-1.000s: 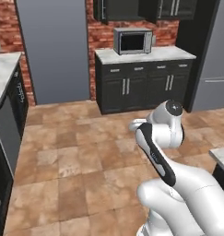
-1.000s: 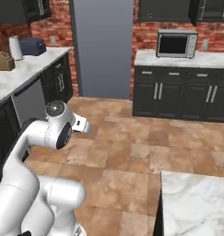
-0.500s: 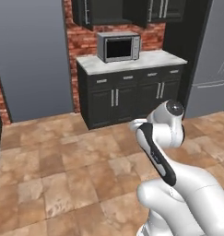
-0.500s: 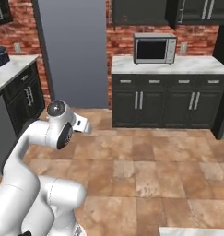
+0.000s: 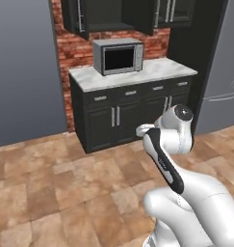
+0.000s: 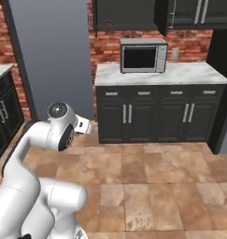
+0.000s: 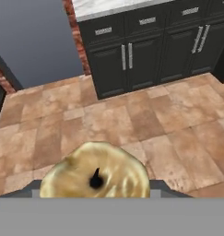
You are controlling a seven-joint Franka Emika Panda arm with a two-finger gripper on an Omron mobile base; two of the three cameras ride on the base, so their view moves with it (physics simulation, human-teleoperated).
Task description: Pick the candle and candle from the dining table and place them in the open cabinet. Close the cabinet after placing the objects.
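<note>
One squat golden candle (image 7: 95, 176) sits clamped between the fingers, wick up, over the brown tiled floor (image 7: 145, 115). Ahead, the black wall cabinet (image 5: 116, 17) hangs with a door swung open, dark shelf showing, right above the grey microwave (image 5: 118, 56) on the marble table (image 5: 133, 74).

Brown tiled floor (image 5: 65, 193), bare ahead of black base cabinets (image 6: 157, 114). White grey-veined marble desk (image 5: 152, 70) on top of those cabinets, against red brick wall (image 5: 77, 50). Grey microwave (image 5: 118, 55) standing directly on desk, toward its left half in left base view, back near wall. Rest of desk surface bare. Dark inner shelf of open cabinet (image 5: 106, 14) above microwave; contents too dim to tell.
</note>
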